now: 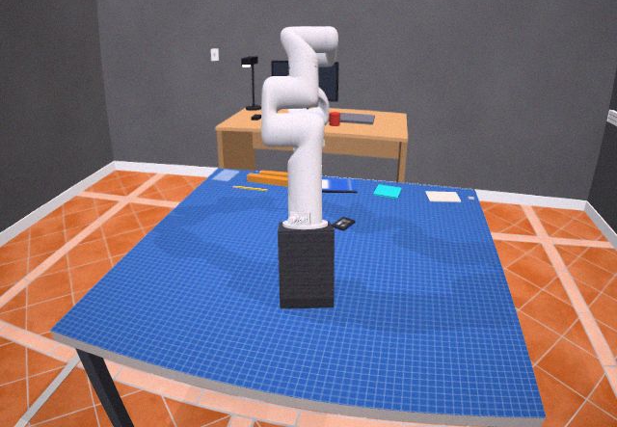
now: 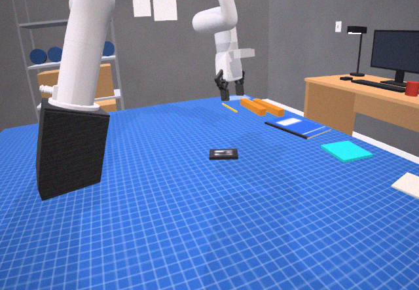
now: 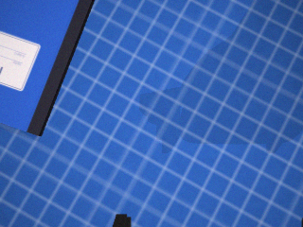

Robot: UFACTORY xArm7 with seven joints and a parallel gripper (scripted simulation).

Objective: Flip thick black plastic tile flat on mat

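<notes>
The thick black plastic tile lies flat on the blue grid mat, just right of the arm's black base block. Its top face shows a pale marking. My gripper is open and empty. It hangs well above the mat, beyond the tile toward the far side. In the top view the gripper is hidden behind the arm. The wrist view shows only one dark fingertip at the bottom edge and no tile.
A blue book lies beyond the tile. Two orange blocks and a yellow pencil lie near the gripper. A cyan tile and a cream tile lie to the right.
</notes>
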